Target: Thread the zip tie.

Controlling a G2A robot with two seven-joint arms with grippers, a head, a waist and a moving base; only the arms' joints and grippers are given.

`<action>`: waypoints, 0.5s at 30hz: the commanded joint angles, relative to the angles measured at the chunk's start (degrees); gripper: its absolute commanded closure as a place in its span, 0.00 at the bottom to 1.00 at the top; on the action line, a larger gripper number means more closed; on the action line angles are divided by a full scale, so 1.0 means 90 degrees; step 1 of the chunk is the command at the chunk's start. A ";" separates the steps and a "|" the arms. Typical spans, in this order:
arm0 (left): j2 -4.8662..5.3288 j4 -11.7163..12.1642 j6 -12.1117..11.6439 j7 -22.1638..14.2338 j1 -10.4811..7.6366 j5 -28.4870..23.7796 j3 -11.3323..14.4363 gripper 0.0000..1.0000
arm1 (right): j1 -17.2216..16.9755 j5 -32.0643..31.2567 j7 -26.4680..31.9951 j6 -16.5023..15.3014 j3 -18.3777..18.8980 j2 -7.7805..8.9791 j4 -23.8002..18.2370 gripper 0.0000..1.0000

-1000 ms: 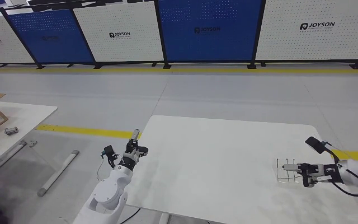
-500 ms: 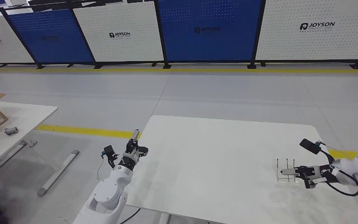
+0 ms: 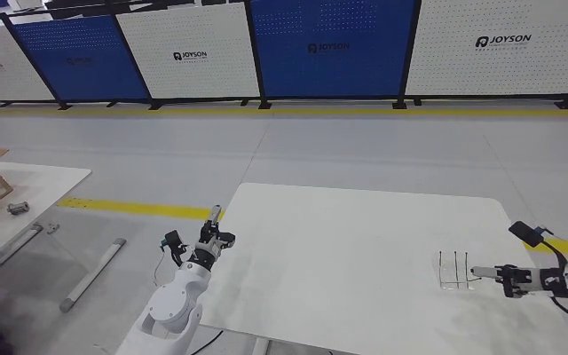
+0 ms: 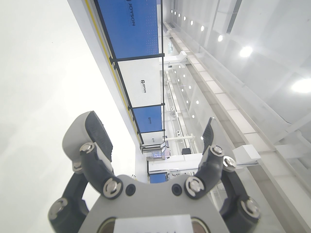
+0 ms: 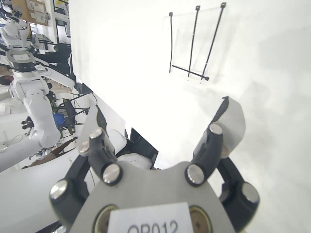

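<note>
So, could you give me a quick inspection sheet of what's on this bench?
Surface: flat white table.
Job's things: four thin black plastic zip ties, three parallel and one across their plain ends, on a clear plastic sheet.
Clutter: nothing seen.
Jaws: left jaws open, empty, beside the table's edge; right jaws open, empty, short of the ties.
Cables: thin black cable at the right wrist.
Surroundings: blue and white perforated panels; yellow floor line.

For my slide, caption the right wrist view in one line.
Open right end effector facing four black zip ties lying on the white table.
</note>
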 commanded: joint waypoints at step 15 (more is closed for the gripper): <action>0.0000 0.0000 0.0000 0.0000 0.0000 0.0000 0.0000 0.00 | 0.0165 -0.0297 -0.0200 0.0174 -0.0192 -0.0061 0.0174 0.00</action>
